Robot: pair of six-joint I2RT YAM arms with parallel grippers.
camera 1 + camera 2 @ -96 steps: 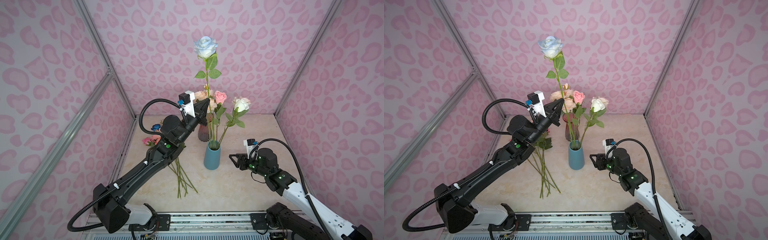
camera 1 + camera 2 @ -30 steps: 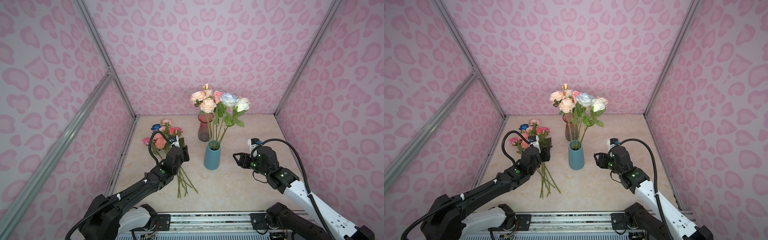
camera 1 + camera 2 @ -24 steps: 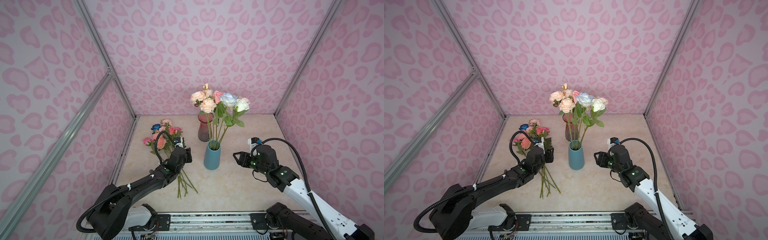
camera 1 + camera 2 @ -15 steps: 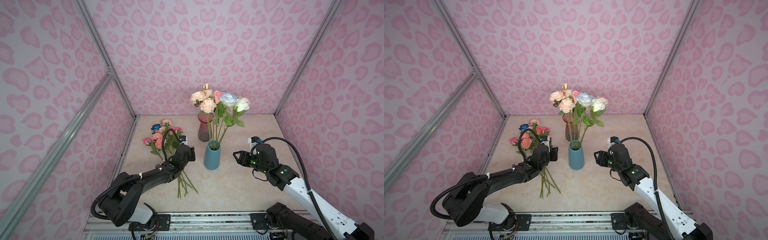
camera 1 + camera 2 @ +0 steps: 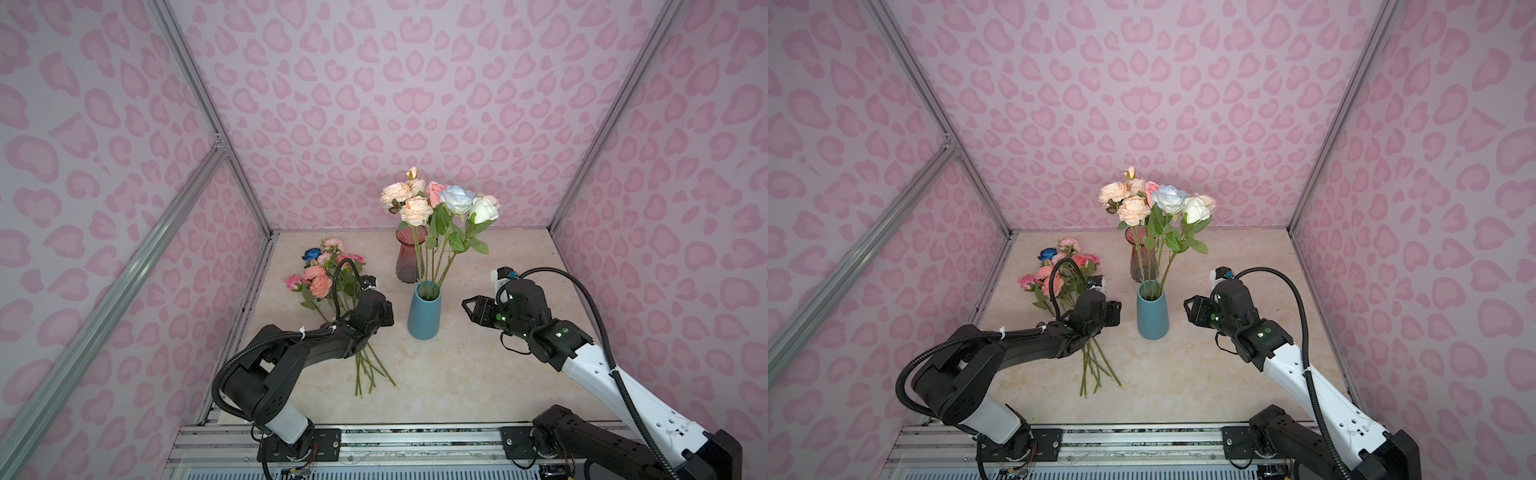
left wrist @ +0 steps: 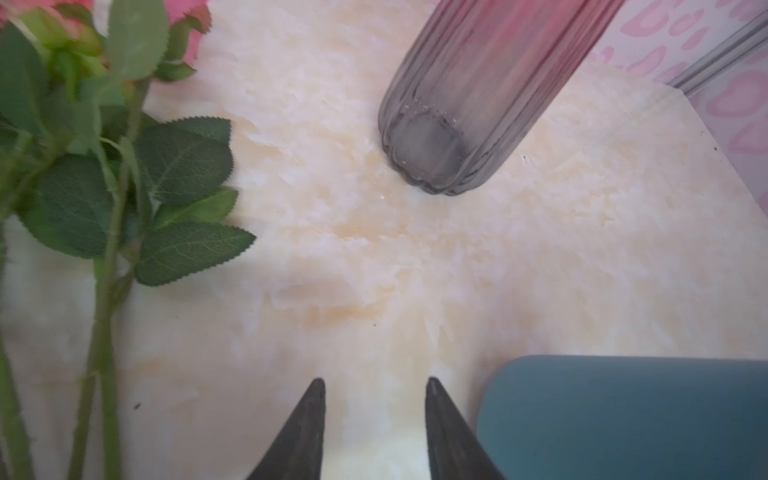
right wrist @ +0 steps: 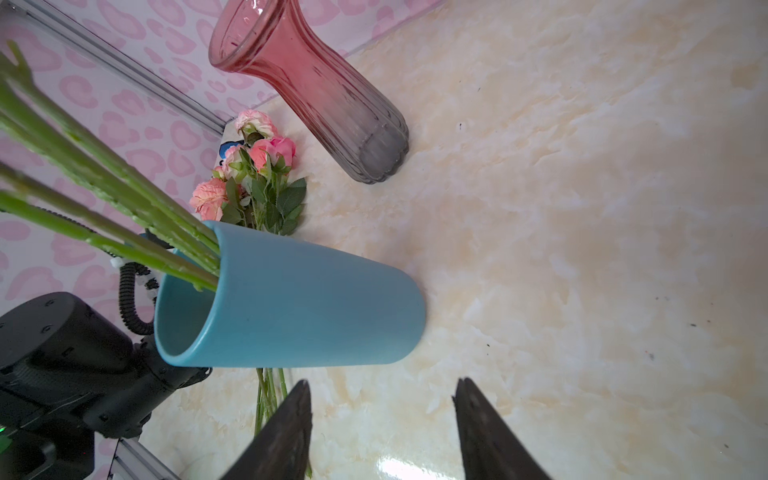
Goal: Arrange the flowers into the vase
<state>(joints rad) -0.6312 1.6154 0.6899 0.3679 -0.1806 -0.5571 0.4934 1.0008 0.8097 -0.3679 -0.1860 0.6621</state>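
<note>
Left gripper (image 6: 374, 384) lower, empty; two vases (image 5: 423, 318).

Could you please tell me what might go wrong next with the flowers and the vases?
The left gripper is low, its open fingers close beside the blue vase; a sideways move could knock it, and the tall flowers in it probably make it top-heavy. The loose flowers lie with stems crossed and leaves overlapping, so a pick may catch two or drag the bunch.

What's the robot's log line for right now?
left end effector open, empty, near loose flowers | right end effector open, empty | blue vase holds stems | pink vase empty
</note>
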